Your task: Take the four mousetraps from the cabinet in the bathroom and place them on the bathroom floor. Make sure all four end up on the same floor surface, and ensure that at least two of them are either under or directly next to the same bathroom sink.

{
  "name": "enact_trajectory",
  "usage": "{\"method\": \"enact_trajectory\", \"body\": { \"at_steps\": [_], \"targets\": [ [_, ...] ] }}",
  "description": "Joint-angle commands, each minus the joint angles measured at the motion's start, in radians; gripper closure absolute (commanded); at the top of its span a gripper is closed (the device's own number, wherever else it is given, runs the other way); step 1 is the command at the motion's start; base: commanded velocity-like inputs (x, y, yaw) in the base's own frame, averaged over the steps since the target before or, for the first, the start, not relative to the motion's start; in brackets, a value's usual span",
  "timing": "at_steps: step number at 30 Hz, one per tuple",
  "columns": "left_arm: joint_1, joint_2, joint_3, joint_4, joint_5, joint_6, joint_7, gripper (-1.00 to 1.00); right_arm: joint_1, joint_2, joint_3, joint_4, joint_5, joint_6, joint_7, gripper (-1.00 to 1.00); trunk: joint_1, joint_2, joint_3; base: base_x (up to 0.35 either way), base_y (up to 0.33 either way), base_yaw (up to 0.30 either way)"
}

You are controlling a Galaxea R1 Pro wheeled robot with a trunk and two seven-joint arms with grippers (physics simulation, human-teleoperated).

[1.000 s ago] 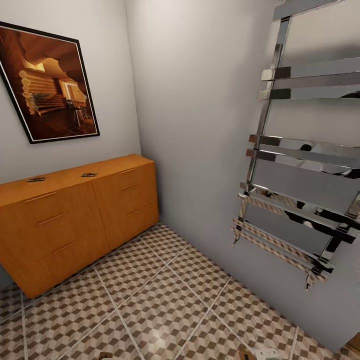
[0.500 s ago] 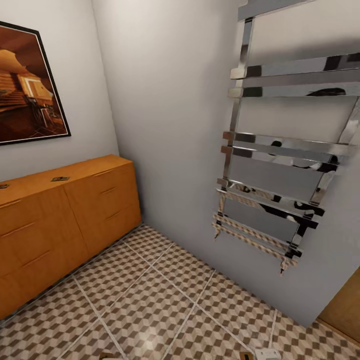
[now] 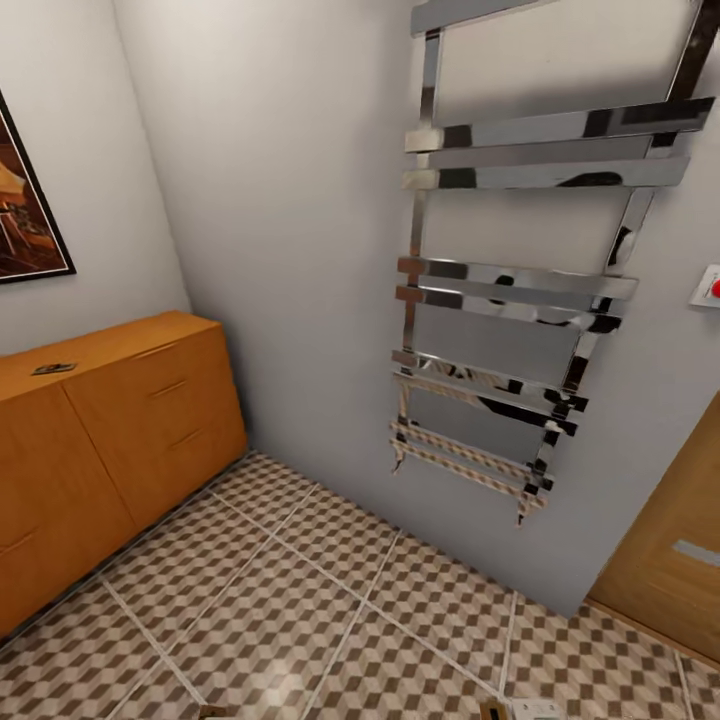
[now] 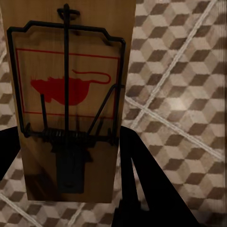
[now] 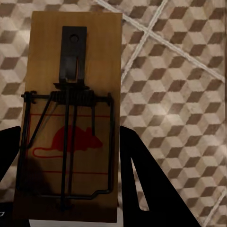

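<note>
Close to each wrist camera, a mousetrap is clamped between dark fingers: the left gripper [image 4: 71, 189] grasps one mousetrap [image 4: 71, 101], the right gripper [image 5: 71, 189] grasps another mousetrap [image 5: 71, 118], both held over the bathroom floor [image 3: 330, 620] with its cube-patterned tiles. Farther off at the left, the orange-brown cabinet [image 3: 110, 440] stands against the wall, a third mousetrap [image 3: 53, 369] lying on its top surface. Beyond, a chrome towel rail [image 3: 510, 290] hangs on the grey wall, beside a wooden door [image 3: 665, 560].

Orange-brown cabinet [image 3: 110, 440] stands on cube-patterned floor [image 3: 330, 610]; one mousetrap [image 3: 53, 369] lies on cabinet top.
</note>
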Motion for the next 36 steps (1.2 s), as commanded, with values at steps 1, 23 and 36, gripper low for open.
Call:
{"method": "enact_trajectory", "body": {
  "at_steps": [1, 23, 36],
  "targets": [
    [0.0, 0.0, 0.0, 0.0, -0.003, 0.001, 0.001, 1.0, 0.0, 0.0, -0.001, 0.0, -0.003, 0.0, 0.001, 1.0, 0.0, 0.0, -0.001, 0.0, 0.0, -0.256],
    [0.004, -0.001, 0.0, 0.0, -0.005, -0.001, 0.0, 1.0, 0.0, 0.0, -0.002, 0.001, -0.006, 0.0, 0.001, 1.0, 0.0, 0.0, -0.017, 0.0, 0.0, -0.26],
    [0.004, -0.001, 0.0, 0.0, -0.005, -0.001, -0.001, 1.0, 0.001, 0.0, -0.002, 0.001, -0.006, 0.0, 0.001, 1.0, 0.0, 0.0, -0.026, 0.0, 0.0, -0.261]
  ]
}}
